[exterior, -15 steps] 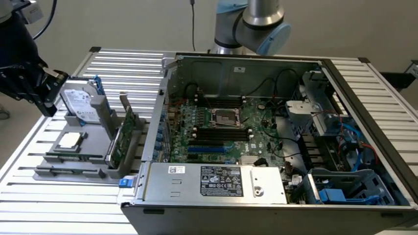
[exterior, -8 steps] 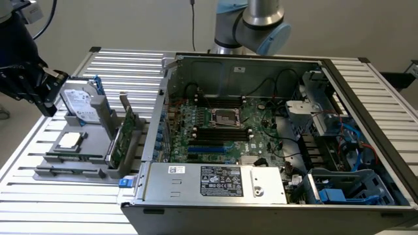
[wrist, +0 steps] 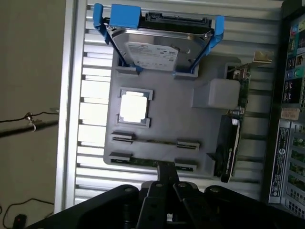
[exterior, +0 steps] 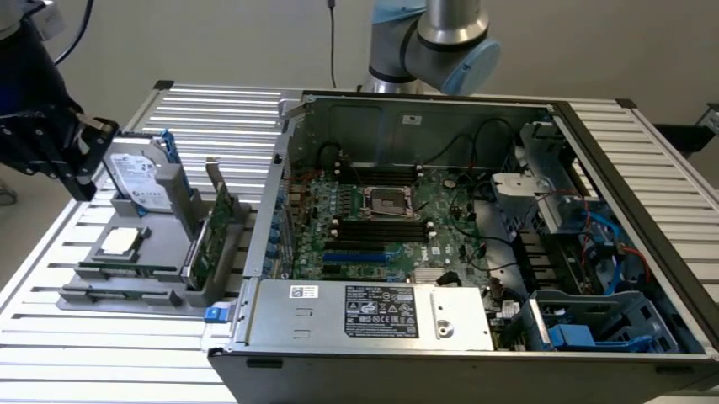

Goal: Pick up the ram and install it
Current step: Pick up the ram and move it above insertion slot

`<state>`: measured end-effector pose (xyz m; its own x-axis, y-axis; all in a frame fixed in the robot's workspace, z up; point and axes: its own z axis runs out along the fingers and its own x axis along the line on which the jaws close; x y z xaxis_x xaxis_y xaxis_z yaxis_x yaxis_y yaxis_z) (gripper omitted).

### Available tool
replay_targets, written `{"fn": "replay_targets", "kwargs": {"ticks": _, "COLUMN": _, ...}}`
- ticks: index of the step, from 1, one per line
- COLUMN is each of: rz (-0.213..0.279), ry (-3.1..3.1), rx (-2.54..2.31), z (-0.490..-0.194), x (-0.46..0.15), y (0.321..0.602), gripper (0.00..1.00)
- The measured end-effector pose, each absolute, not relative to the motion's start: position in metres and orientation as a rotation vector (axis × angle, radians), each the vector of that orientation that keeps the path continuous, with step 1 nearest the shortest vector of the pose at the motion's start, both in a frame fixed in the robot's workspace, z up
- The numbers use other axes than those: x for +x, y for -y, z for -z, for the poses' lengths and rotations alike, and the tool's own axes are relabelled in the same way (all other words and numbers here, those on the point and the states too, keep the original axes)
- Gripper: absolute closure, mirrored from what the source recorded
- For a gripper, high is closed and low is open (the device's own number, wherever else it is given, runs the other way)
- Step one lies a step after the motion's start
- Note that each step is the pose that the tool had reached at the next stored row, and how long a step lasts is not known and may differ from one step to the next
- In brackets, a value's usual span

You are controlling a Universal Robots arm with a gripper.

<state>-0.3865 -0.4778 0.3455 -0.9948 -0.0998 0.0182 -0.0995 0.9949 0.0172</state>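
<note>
Closest, the gripper [wrist: 165,171] hangs over the gray holder's [wrist: 190,119] near edge, its jaws seemingly drawn narrow together and gripping nothing. Just beyond, the ram [wrist: 143,162] sits in the holder's edge slot. Farther along the holder sit a silver processor [wrist: 133,107], then a hard drive [wrist: 157,50].

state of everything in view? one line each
ram: lying in its tray holder, not picked up.
gripper: above the tray, clear of the ram.
hard drive: standing in the tray, in its blue caddy.
processor: flat in its tray nest.
expansion card: upright on edge in the tray.
computer case: side open, board exposed.
motherboard slots: black ones empty.
</note>
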Motion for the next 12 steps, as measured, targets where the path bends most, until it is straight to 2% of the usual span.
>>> {"fn": "replay_targets", "kwargs": {"ticks": 12, "rz": 0.022, "ry": 3.081, "rx": 0.496, "z": -0.3444, "x": -0.3865, "y": 0.4776, "gripper": 0.89}}
